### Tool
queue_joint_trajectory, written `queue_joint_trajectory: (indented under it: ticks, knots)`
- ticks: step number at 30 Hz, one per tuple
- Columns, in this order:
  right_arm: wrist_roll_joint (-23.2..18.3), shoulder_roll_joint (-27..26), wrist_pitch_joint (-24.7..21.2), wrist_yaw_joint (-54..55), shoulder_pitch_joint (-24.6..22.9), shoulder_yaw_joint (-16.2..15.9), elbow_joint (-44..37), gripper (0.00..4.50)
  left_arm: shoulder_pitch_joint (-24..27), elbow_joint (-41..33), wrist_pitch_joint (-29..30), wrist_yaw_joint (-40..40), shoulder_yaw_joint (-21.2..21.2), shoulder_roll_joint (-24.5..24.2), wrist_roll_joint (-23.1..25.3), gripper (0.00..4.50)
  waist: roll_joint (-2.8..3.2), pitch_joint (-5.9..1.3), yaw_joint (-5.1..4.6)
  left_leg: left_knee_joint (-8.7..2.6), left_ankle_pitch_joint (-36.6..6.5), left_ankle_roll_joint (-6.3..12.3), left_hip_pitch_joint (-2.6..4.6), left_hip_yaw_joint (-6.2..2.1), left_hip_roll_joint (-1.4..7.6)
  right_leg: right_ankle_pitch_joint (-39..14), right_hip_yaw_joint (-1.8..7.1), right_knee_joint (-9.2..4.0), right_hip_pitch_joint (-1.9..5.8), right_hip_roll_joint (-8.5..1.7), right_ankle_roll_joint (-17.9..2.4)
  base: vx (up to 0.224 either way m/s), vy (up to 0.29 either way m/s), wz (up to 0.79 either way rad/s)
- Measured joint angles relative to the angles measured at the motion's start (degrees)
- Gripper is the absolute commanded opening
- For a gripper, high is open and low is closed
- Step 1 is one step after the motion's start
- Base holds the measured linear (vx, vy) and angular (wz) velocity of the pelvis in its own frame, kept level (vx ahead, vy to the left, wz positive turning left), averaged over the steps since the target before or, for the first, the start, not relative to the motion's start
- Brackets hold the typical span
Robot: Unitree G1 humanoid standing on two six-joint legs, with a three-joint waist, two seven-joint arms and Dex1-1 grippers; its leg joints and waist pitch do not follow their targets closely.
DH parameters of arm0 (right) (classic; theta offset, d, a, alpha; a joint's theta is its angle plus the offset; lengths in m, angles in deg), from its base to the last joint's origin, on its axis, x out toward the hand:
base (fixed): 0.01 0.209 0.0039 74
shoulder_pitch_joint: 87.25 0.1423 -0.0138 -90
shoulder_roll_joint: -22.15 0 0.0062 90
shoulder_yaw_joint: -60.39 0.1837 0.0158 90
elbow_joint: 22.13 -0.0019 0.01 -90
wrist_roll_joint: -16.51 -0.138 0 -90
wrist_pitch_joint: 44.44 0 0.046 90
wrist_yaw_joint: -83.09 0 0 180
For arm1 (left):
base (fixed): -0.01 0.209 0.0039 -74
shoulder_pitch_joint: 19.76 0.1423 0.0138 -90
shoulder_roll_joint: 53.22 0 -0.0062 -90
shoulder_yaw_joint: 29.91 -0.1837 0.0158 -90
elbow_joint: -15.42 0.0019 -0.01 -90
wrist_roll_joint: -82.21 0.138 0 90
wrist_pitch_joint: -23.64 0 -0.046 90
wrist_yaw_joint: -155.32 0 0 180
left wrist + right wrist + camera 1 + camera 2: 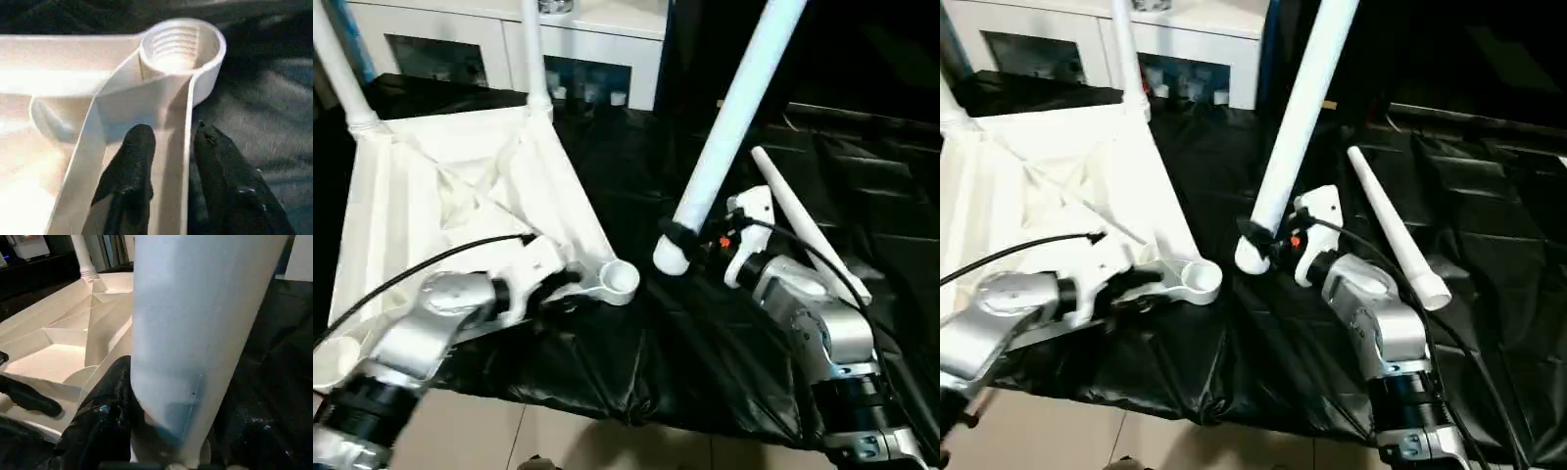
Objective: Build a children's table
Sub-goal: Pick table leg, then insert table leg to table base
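While 2 legs (pixel 533 59) stand fitted, 2 remain loose w/ top (pixel 431 196).

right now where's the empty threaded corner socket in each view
Left eye view: corner socket at lower centre, at the table top's near corner.
Right eye view: same socket, left of centre.
Left wrist view: socket near the top, beyond the left gripper, whose jaws straddle the top's rim.
Right wrist view: I can't make it out.
Shared landmark: the leg held by the right gripper.
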Motion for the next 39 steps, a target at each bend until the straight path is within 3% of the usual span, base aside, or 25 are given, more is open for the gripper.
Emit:
queue_joint_trajectory:
  ticks: [15,25,39]
  knots:
    - [-0.02,0.57,-0.33,-2.08,-0.11,-1.05,-0.32,1.89,-1.38,4.49,-3.53,5.78,0.4,-1.84,0.24,0.21,0.0,0.0,-0.03,0.0,0.02,-0.04,0.1,-0.02,0.01,0.0,0.02,0.1,0.02,0.0,0.0,0.0,0.0,0.0]
    - [-0.05,1.79,-0.38,-3.59,-0.12,-1.24,-0.34,1.89,-3.39,8.03,-6.05,8.54,-0.18,-1.08,0.81,0.0,0.02,-0.01,0.03,0.0,0.05,-0.08,0.12,-0.01,0.0,0.0,0.04,0.13,0.02,0.0,-0.01,0.0,0.0,0.0]
    - [1.59,1.75,-0.01,-6.8,1.68,-5.61,0.8,1.89,-10.55,15.68,-9.82,7.81,-4.7,9.27,5.76,0.0,0.27,-0.11,2.68,-0.02,0.47,0.45,0.0,0.36,-0.02,-0.03,0.09,0.08,0.29,-0.48,0.05,0.0,0.0,0.0]
